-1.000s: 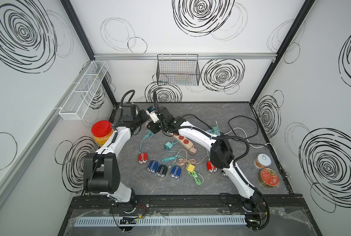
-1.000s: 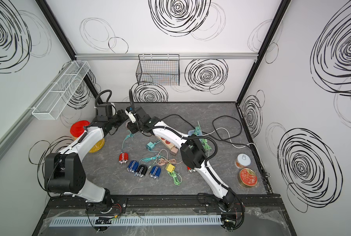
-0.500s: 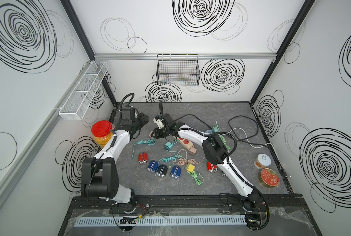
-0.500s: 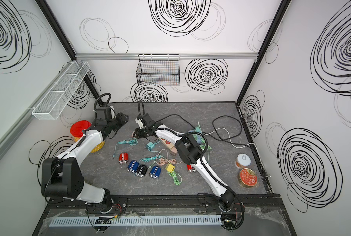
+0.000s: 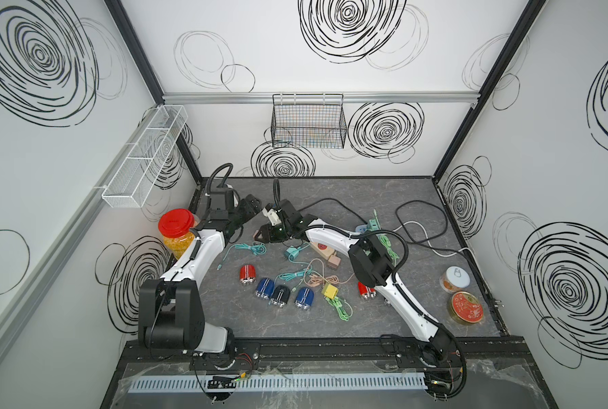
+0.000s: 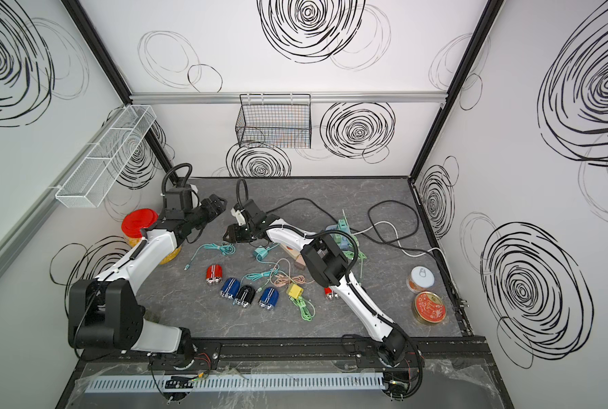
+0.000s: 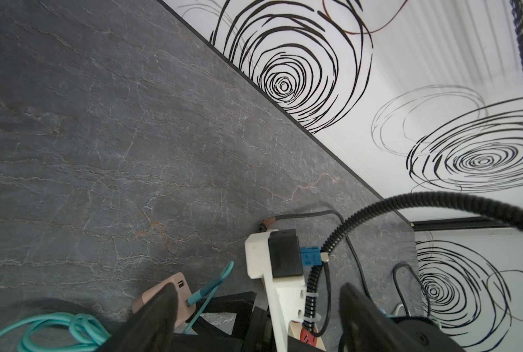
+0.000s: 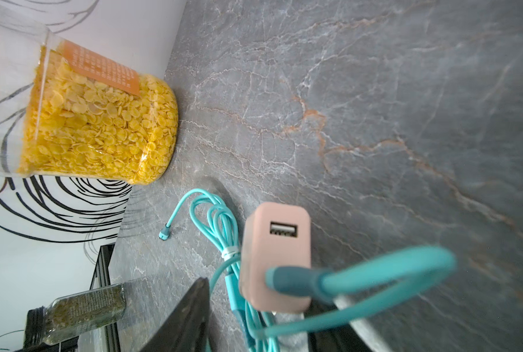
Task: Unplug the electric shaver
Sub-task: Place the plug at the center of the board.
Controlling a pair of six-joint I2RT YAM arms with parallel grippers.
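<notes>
Shaver [image 5: 247, 274], red, lies apart from teal cable [image 5: 250, 248]; left pincer [image 5: 254, 205] gapes empty, right pincer [image 5: 260, 235] stands open around pink charger [image 8: 275, 256], suggesting unplugging is done

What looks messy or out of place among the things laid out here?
The cables: a pink cable and a teal cable lie crossed in a loose tangle beside the yellow charger. Nothing looks spilled or broken.
</notes>
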